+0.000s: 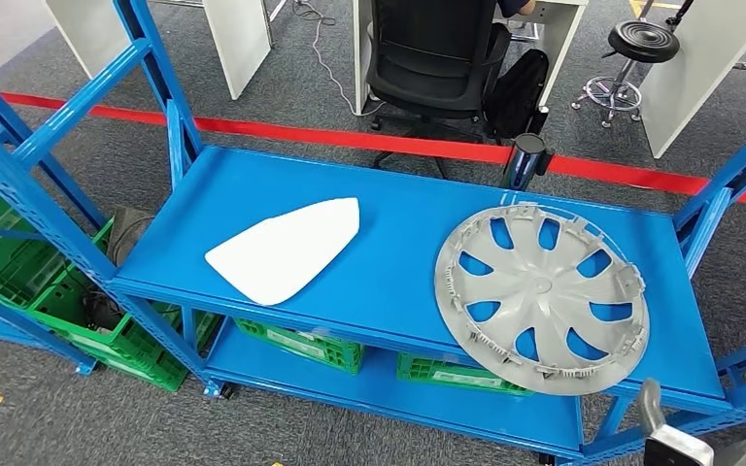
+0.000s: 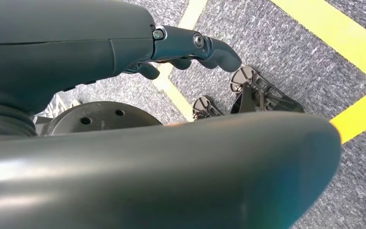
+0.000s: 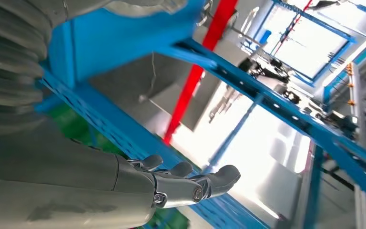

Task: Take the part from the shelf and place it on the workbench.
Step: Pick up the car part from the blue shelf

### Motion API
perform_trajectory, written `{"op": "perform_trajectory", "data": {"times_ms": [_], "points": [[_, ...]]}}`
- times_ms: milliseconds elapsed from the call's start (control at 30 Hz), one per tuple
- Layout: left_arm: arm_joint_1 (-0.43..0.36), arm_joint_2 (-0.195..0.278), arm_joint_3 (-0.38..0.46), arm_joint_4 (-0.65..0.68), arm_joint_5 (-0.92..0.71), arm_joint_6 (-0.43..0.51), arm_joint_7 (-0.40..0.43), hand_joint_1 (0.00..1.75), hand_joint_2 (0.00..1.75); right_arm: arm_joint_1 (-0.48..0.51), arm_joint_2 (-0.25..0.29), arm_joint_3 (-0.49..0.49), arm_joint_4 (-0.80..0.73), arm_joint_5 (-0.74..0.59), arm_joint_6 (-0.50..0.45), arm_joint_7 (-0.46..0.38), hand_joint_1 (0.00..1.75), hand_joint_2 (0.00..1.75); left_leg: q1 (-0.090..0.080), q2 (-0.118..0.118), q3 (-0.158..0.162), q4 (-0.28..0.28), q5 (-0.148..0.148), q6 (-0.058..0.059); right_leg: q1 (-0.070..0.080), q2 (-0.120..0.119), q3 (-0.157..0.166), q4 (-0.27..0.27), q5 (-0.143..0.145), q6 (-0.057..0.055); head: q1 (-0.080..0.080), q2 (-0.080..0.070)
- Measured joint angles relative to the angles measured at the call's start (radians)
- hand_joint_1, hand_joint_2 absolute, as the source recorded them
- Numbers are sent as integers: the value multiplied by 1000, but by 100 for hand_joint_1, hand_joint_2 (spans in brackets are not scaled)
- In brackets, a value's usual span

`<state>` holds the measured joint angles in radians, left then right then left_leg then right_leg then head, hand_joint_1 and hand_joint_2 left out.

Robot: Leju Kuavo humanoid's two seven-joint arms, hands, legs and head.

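A grey wheel cover (image 1: 542, 296) lies flat on the blue shelf (image 1: 389, 272), toward its right end, its rim reaching the front edge. A white flat panel (image 1: 287, 249) lies on the same shelf nearer the left end, well apart from the wheel cover. Green crates (image 1: 34, 282) sit on the lower levels of the rack. The right hand (image 3: 186, 183) is beside the blue frame of the shelf near its right front corner, fingers (image 3: 219, 177) stretched out, slightly apart and holding nothing. The left hand (image 2: 190, 47) hangs over grey carpet (image 2: 286, 52) marked with yellow lines, its fingers (image 2: 219, 51) loosely bent and empty. Behind the shelf, a red barrier belt (image 1: 350, 138) runs past a black office chair (image 1: 432, 53).
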<state>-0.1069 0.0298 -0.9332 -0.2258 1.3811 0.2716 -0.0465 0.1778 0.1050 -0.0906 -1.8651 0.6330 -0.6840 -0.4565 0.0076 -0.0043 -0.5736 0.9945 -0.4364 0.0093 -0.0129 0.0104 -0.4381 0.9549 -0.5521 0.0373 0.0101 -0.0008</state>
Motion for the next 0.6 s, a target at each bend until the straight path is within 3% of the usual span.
{"op": "perform_trajectory", "data": {"times_ms": [233, 600], "points": [[-1, 0, -2, 0, 0, 0, 0, 0, 0, -12, -49, 64, -69, 97, 2, 148, 0, 175, 0, 0, -1, 0, 0, 0, 0, 0, 0, 0, 0, 0, 0, 0], [-3, 0, -2, 0, 3, -1, 3, 0, 0, -86, -190, 232, -139, 149, 96, 401, 0, 175, 0, -1, -1, 0, 0, 0, 0, 0, 0, 0, 0, 0, 0, 0]]}}
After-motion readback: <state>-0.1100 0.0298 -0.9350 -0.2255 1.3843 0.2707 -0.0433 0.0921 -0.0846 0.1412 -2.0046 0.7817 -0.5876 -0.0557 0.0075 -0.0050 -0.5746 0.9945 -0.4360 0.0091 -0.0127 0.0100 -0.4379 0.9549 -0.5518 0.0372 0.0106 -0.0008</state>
